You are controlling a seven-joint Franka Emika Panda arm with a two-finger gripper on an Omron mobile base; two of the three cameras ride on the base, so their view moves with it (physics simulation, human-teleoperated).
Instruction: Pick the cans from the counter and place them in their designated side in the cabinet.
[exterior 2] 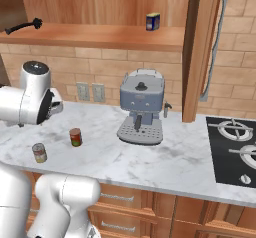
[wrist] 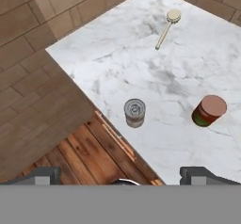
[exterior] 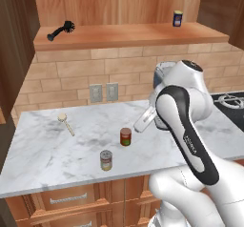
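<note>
Counter: white marble slab with grey veins, over wooden drawers with metal handles. Its front edge runs across the lower part of both base views; the left end stops beside a dark wooden side panel.

Silver can: yellow-and-red label, upright, near the front edge of the counter. In the hand view it stands just inside that edge, with wood floor beyond.

Dark red can: green band, upright, further back from the edge and to the right of the silver one, the two apart. Bare marble lies all round both.

Wooden brush: flat on the left part of the counter, well apart from the cans.

Coffee machine: grey-blue, on the counter toward the brick wall, right of the cans, with bare marble between. A hob closes the counter's right end.

Cabinet: reddish-brown, above the brick wall, with a long plank shelf and wood back panel. A black brush lies at the shelf's left end; a blue can with yellow label stands toward the right. The stretch of shelf between them is bare.

Tool: above the counter's front edge, looking down; its two dark tips stand wide apart, gripping nothing. The silver can sits roughly between them, further ahead.
</note>
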